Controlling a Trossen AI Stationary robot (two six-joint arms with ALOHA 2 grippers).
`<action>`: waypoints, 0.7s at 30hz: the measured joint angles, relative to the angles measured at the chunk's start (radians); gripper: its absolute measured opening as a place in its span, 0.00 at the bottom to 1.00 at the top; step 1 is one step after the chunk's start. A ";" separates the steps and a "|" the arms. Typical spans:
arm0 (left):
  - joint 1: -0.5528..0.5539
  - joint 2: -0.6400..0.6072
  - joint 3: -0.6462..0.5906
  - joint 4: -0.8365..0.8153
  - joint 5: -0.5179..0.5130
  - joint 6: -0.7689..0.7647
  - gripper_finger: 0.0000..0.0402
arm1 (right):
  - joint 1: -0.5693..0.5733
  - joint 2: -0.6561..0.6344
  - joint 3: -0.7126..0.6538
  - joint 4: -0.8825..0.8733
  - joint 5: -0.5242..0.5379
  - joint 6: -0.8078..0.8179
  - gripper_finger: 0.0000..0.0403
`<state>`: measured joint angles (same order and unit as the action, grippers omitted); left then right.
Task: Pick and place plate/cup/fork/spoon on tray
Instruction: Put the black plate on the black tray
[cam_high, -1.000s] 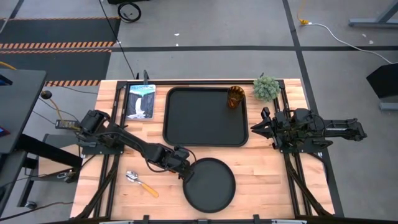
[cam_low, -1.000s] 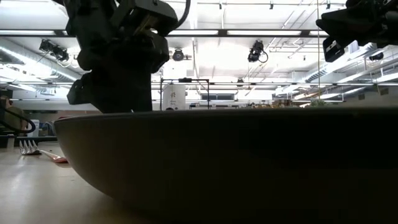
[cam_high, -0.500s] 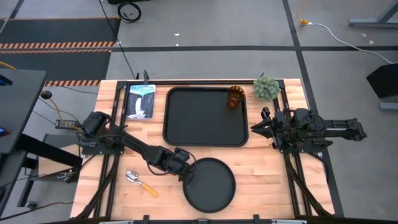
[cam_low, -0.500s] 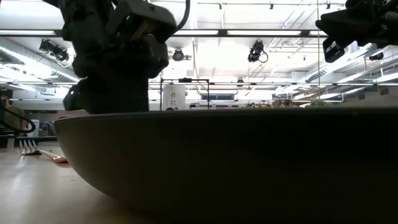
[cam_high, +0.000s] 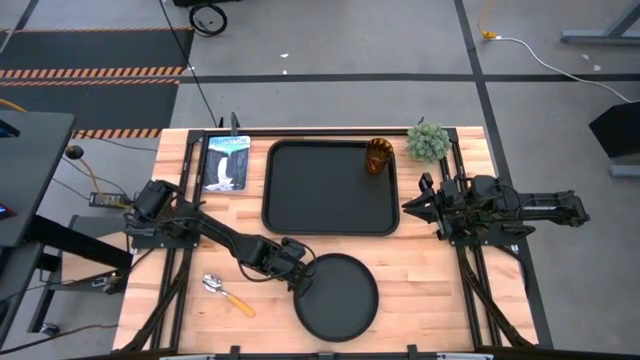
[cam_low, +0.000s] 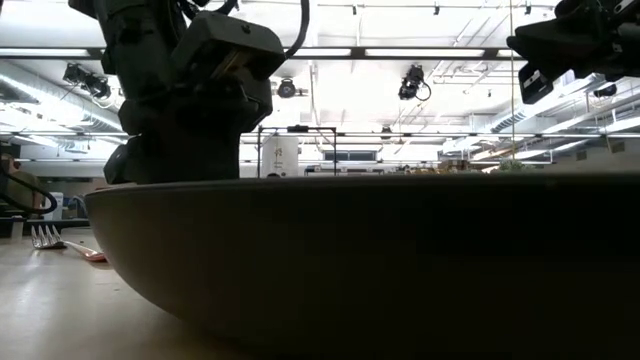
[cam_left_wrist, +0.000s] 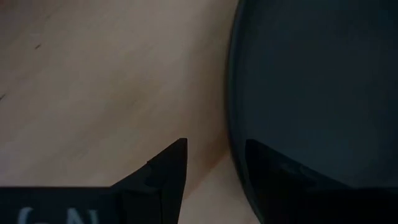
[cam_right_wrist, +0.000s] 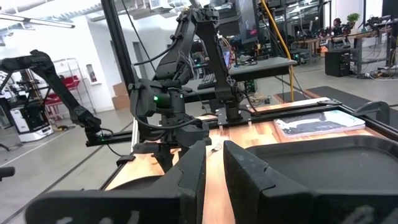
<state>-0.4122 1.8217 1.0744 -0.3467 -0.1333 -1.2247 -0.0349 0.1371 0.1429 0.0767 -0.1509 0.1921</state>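
**A:** What is on the worktop (cam_high: 420, 270), and where?

**B:** It is a light wooden worktop. The tray (cam_high: 330, 187), a large black rectangle, lies at the middle of the far edge. The cup (cam_high: 378, 156), a small amber tumbler, stands upright inside the tray's far right corner. The plate (cam_high: 337, 297), round and matte black, sits at the middle of the near edge, clear of the tray. The spoon (cam_high: 228, 293), with an orange-yellow handle, lies toward the near left corner, well apart from the plate. From table height, the fork (cam_low: 45, 238) lies flat on the wood with its tines showing.

**A:** Anything else?

**B:** A picture card (cam_high: 226, 162) lies just left of the tray, and a small green plant (cam_high: 428, 141) stands near the far right corner.

**A:** What are the arms doing?

**B:** The left claw (cam_high: 298, 283) is low at the plate's left rim. Its fingers (cam_left_wrist: 168, 163) are apart and straddle the rim, one over bare wood and one over the plate's dark surface. The right claw (cam_high: 411, 205) hangs above the worktop just right of the tray, its fingers (cam_right_wrist: 245, 171) parted by a narrow gap and holding nothing.
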 joint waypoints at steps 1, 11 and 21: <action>0.000 0.000 0.000 0.000 0.000 0.000 0.42 | 0.000 0.000 0.000 0.001 0.001 0.000 0.16; 0.002 0.000 0.000 0.000 0.000 -0.022 0.24 | 0.000 0.000 0.000 0.004 0.000 0.000 0.16; 0.009 0.000 0.000 -0.004 -0.009 -0.044 0.07 | 0.000 0.000 0.000 0.004 0.000 0.000 0.16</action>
<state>-0.4029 1.8214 1.0744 -0.3504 -0.1421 -1.2688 -0.0349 0.1371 0.1425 0.0811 -0.1505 0.1917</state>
